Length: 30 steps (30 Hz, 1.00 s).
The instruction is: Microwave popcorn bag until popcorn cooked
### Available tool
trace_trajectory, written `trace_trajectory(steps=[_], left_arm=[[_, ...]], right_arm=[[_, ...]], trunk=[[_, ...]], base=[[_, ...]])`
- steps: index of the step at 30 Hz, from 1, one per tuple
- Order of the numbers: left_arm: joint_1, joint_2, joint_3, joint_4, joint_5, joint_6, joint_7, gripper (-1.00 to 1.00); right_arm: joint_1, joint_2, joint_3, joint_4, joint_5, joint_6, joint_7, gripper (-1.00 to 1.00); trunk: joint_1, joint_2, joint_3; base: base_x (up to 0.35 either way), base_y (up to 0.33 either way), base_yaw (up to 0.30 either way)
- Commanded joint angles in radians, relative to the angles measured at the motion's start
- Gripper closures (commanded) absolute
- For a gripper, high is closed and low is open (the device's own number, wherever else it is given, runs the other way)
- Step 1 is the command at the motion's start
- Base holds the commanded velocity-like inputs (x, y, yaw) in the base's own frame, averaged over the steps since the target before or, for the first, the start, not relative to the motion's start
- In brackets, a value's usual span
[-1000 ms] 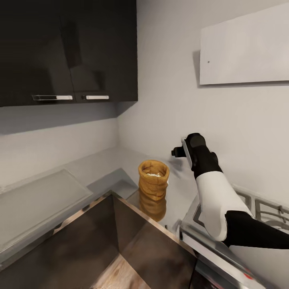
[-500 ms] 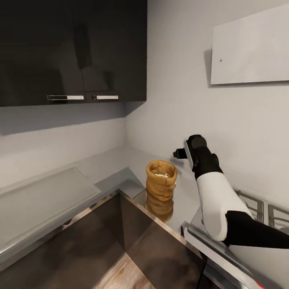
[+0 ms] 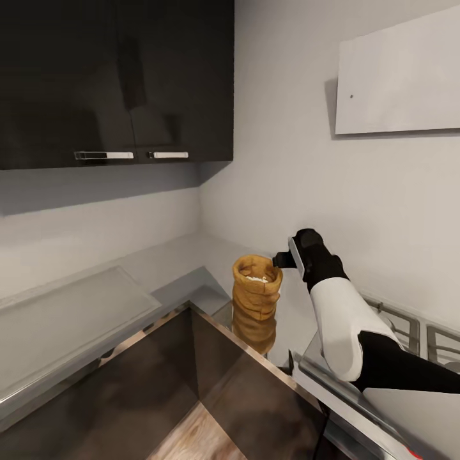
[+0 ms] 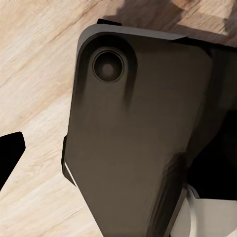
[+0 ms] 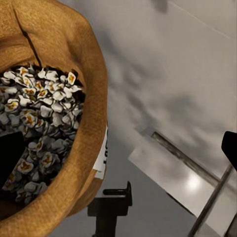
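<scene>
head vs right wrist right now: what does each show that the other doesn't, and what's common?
Head view alone: dark wall cabinets with steel handles, the white slanted hood, the right arm reaching toward the bag, and the bag's reflection on the shiny slab.

Right wrist view alone: a close look down into the sack at individual white popcorn pieces with yellowish centres, and a white tag on its outer side.

Both: the popcorn bag standing upright on the countertop, the grey wall, and part of the gas hob grate.
</scene>
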<state>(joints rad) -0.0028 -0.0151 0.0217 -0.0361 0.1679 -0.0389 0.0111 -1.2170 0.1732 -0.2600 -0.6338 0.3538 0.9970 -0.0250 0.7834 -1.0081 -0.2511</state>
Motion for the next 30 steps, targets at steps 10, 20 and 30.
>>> trace_trajectory(steps=[10,20,30], left_arm=[[0.0,0.0,0.001,0.001,0.004,-0.001,0.006,-1.0],[-0.002,0.0,0.003,0.001,0.005,-0.002,0.006,-1.0],[-0.002,0.0,0.004,0.001,0.005,-0.002,0.006,-1.0]], right_arm=[[-0.001,0.001,-0.003,0.0,-0.003,0.005,-0.003,-1.0],[0.001,0.001,-0.012,0.015,-0.007,-0.001,-0.004,-1.0],[0.001,0.001,-0.005,0.013,-0.007,-0.01,0.0,-1.0]], trunk=[[0.0,-0.001,-0.001],[0.0,-0.001,-0.001],[0.0,-0.001,-0.001]], base=[[0.158,0.0,0.0],[0.008,0.0,0.0],[0.0,0.0,0.0]])
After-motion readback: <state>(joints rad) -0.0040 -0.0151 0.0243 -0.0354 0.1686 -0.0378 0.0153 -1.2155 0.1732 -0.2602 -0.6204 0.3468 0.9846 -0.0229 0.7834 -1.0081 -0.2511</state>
